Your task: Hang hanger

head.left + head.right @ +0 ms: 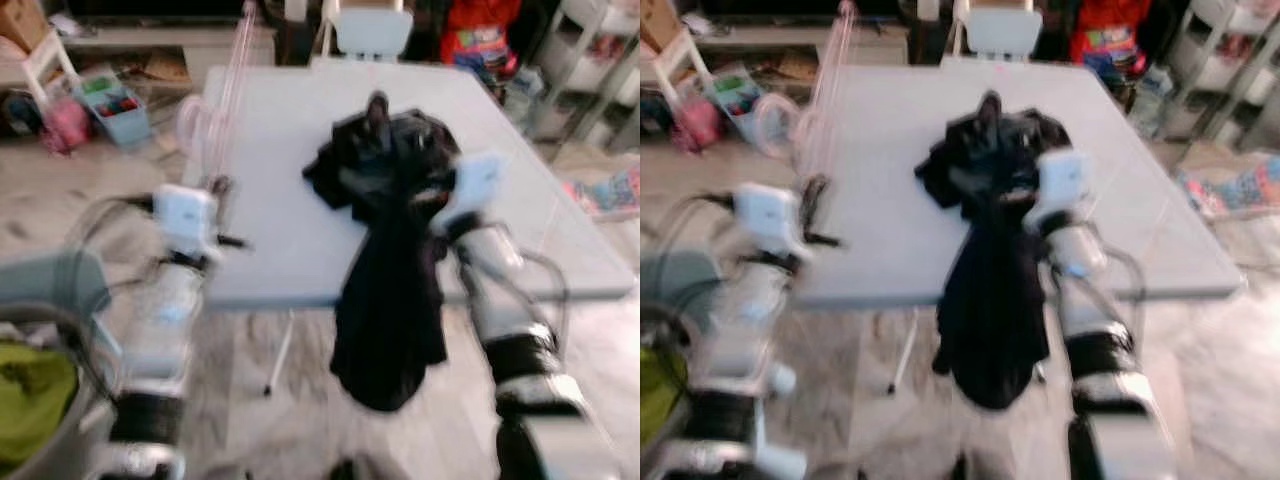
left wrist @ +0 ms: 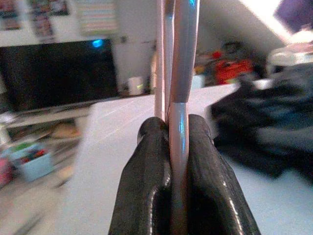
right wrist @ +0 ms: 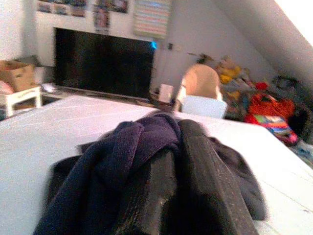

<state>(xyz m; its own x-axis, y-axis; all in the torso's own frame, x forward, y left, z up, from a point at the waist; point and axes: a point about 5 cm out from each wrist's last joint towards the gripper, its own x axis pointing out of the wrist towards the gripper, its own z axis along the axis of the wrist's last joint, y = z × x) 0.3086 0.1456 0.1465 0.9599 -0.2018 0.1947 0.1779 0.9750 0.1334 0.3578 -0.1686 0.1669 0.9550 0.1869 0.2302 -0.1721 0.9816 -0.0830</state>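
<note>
A pink, see-through hanger (image 1: 226, 98) stands upright over the table's left edge. My left gripper (image 2: 178, 134) is shut on its lower part, and the wrist view shows the pink bar (image 2: 177, 73) pinched between both black fingers. A dark garment (image 1: 385, 170) lies bunched on the grey table (image 1: 280, 220), and part of it (image 1: 388, 320) hangs over the front edge towards the floor. At the bunch's right side my right gripper (image 3: 178, 132) is shut on a fold of the dark cloth (image 3: 132, 147). The eye views are blurred.
A pale chair (image 1: 372, 30) stands at the table's far side. A grey basket holding green cloth (image 1: 35, 385) is at the lower left. On the left floor are a blue box of toys (image 1: 112, 105) and clutter. White shelves (image 1: 600, 60) stand at the right.
</note>
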